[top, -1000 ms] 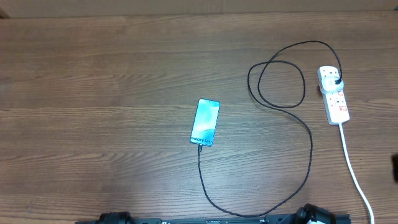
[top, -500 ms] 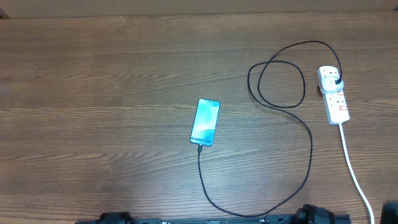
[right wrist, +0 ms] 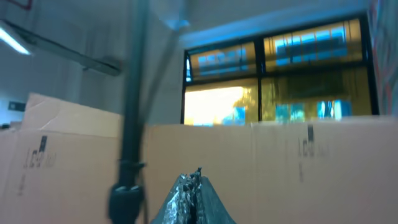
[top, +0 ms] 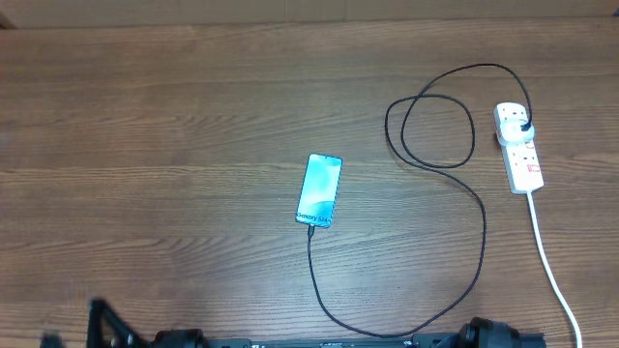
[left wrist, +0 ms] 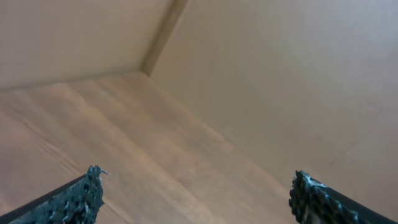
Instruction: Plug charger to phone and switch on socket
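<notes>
Nearest, the left gripper (left wrist: 198, 198) held jaws wide and empty, the right gripper (right wrist: 193, 194) jaws closed on nothing. One charger (top: 484, 227) met the one phone (top: 319, 190), at the tabletop (top: 145, 116) centre, at its 6 o'clock end and ran to the one socket (top: 522, 159) at 3 o'clock. Plugging looked done; switching the socket on seemed next.

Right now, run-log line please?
black cable: tip at blue-screen phone | black plug: in white power strip | left hand: open | right hand: shut
</notes>
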Action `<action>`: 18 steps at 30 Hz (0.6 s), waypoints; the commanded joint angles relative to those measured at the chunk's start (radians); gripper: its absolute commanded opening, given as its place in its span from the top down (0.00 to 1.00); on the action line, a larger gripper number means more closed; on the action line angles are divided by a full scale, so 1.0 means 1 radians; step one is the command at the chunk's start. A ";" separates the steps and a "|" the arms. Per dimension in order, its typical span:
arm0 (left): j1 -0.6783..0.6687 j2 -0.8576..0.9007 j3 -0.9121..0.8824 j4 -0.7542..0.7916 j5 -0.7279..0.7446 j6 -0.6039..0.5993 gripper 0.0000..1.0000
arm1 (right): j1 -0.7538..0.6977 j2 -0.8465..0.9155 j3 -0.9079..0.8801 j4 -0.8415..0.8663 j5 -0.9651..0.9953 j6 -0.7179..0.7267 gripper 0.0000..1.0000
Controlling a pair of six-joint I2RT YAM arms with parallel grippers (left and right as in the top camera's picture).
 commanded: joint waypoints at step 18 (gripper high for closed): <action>-0.002 -0.006 -0.888 0.938 0.328 0.164 0.01 | 0.031 -0.033 0.014 0.000 0.105 -0.101 0.94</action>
